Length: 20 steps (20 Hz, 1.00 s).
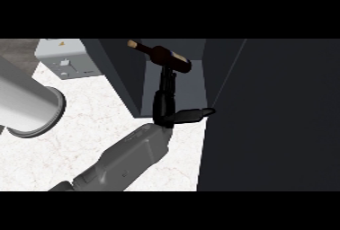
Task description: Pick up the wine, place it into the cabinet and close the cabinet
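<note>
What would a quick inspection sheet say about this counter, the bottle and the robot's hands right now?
Surface: white marbled counter, bare where visible.
Job's things: wine bottle held tilted inside the open dark cabinet; cabinet door open at right.
Clutter: grey box at the back left.
Hands: left hand reaches into the cabinet, fingers on the bottle; right arm out of view.
Cables: nothing seen.
Surroundings: dark floor or wall beyond the counter.
</note>
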Each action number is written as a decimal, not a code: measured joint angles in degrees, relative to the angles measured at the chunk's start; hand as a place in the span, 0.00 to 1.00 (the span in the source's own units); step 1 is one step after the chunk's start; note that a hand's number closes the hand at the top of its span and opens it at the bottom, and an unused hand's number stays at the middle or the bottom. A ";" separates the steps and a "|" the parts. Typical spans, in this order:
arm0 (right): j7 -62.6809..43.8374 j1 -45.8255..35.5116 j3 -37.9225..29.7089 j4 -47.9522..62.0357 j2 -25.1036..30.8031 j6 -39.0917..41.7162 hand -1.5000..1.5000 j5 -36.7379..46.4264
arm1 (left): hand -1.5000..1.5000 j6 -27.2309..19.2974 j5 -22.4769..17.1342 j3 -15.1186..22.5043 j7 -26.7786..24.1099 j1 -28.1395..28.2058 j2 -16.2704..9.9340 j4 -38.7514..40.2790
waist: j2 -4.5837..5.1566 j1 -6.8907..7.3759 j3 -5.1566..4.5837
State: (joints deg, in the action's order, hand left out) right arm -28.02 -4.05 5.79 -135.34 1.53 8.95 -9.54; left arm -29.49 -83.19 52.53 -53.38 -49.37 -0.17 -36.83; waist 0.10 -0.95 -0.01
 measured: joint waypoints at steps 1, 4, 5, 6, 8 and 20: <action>-0.26 -0.15 0.08 0.03 0.08 -0.11 0.00 0.29 | 0.00 -0.06 1.00 -0.01 -0.34 1.22 0.02 -0.92 | -0.04 0.17 0.01; -0.34 0.02 -1.85 -0.05 1.02 0.44 0.00 -1.16 | 0.00 0.14 4.19 -1.10 -0.32 4.13 -1.22 -3.65 | -0.12 0.58 0.02; -0.71 -0.12 -1.62 -0.33 0.87 0.06 0.00 -0.87 | 0.00 0.05 5.35 -1.29 -0.34 5.10 -1.15 -4.85 | -0.14 0.68 0.02; 0.29 -0.11 -1.71 0.73 0.65 0.12 0.00 -0.43 | 0.00 -0.49 6.31 -1.41 0.10 5.65 -1.76 -6.86 | -0.18 0.83 0.01; -0.31 -1.15 -1.88 1.08 0.77 -0.25 0.00 -0.36 | 0.00 -0.33 8.43 -1.87 1.00 6.97 -2.84 -9.25 | -0.19 0.93 0.02; -1.11 -1.65 -1.95 -0.04 1.35 -0.77 0.00 0.99 | 0.00 -3.77 19.53 0.86 8.49 20.10 -16.02 -38.46 | -0.31 1.37 0.02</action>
State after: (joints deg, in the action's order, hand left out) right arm -29.13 -5.70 3.83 -135.38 2.88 8.18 -8.54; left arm -33.26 -63.66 53.39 -44.88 -29.26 -16.19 -75.29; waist -0.21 0.42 0.01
